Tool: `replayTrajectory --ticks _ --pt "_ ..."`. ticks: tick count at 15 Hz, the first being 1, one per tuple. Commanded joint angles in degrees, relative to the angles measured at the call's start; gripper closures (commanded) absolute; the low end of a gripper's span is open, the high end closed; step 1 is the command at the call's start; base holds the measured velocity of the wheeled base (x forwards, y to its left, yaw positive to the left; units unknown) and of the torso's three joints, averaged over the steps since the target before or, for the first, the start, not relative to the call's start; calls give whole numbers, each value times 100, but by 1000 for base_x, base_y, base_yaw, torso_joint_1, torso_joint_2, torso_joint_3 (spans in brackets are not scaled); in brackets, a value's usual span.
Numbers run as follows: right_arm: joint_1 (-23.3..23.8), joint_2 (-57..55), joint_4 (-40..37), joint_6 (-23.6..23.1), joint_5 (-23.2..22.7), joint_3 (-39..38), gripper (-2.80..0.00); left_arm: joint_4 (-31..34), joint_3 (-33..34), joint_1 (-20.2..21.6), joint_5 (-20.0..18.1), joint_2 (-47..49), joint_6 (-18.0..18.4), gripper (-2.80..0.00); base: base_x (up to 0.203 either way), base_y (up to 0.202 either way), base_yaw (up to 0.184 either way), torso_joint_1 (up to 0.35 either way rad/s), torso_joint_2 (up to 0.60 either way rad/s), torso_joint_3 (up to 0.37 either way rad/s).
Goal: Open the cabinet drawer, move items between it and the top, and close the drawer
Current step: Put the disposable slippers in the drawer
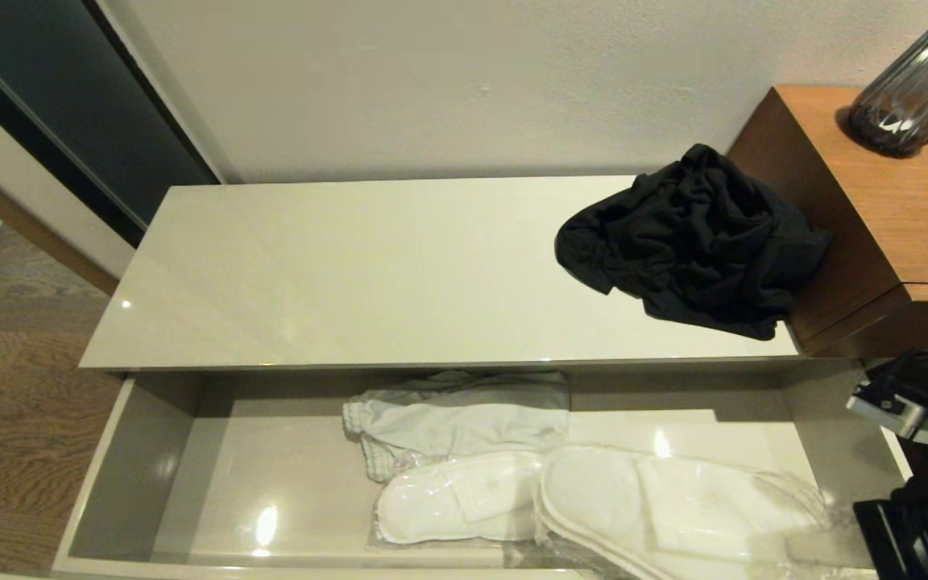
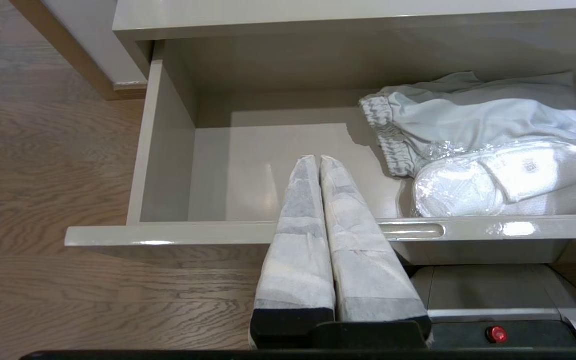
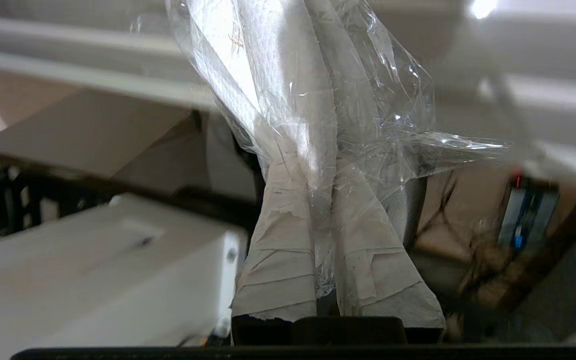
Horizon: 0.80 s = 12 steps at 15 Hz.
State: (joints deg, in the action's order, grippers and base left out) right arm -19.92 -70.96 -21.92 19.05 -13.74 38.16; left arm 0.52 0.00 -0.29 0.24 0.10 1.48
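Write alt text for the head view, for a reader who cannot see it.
An open beige cabinet drawer holds a light grey garment and one plastic-wrapped pair of white slippers; the right gripper holds a second pair above the drawer. A crumpled black garment lies at the right end of the glossy cabinet top, beside a brown wooden unit. The right arm shows at the right edge.

Drawer: I saw the cabinet drawer (image 1: 142, 451) pulled fully out, glossy beige, shallow and long.
Top: the top (image 1: 367, 266) was a glossy cream slab.
Black garment: the black cloth garment (image 1: 689, 242) lay crumpled at the top's right end, against the wooden unit.
Grey garment: the light grey garment (image 1: 456, 419) lay mid-drawer toward the back, elastic band leftward.
Slippers: one wrapped slipper pair (image 1: 456, 495) lay flat just before it; the second wrapped pair (image 1: 673, 511) hung from my right gripper to its right, its plastic wrap (image 3: 318, 125) pinched at the right end.
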Motion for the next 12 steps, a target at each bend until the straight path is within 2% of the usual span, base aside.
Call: replayTrajectory --ticks 1,3,9,12 --pt "146 -446 972 -118 17 -404 0 0 0 2 2 8 2 0 0 0 0 0 0 0" --pt "275 -870 1648 -176 34 -423 0 0 0 3 2 8 2 0 0 0 0 0 0 0" --pt "322 -2147 2494 -203 227 22 0 0 0 3 2 8 2 0 0 0 0 0 0 0" --pt "322 -2986 3055 -441 264 162 0 8 0 3 2 8 2 0 0 0 0 0 0 0"
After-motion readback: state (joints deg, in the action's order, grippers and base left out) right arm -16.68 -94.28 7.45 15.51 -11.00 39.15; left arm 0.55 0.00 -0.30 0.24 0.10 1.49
